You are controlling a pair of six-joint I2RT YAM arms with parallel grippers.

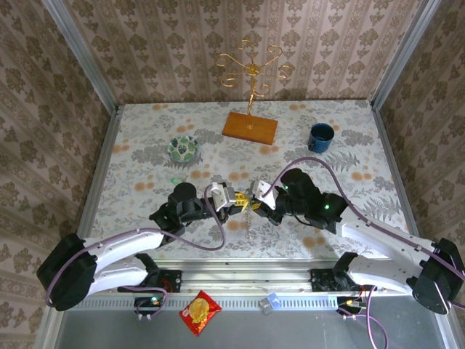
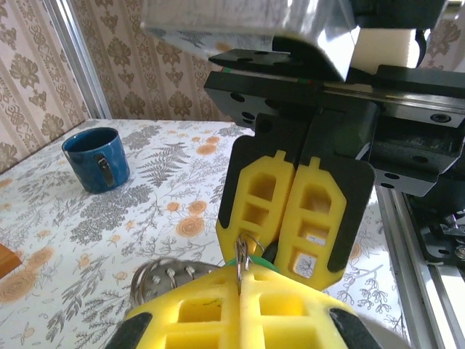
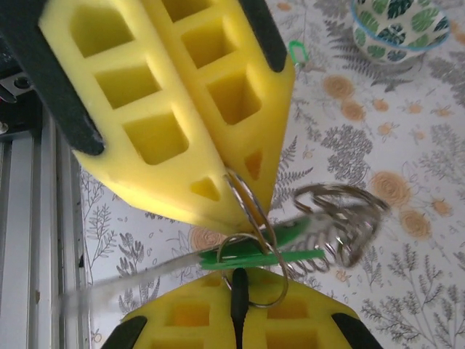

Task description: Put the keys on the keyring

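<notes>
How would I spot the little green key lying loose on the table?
Look left of the gold stand for the green-white bowl. Just in front of it lies the key, a tiny bright green speck among orange printed flowers.

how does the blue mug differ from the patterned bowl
The blue mug is plain dark blue with a handle; the bowl is white with green leaves, no handle. The mug stands toward the far right, the bowl toward the far left. The mug is straight-walled, the bowl flared. Both sit upright on the floral table.
</notes>
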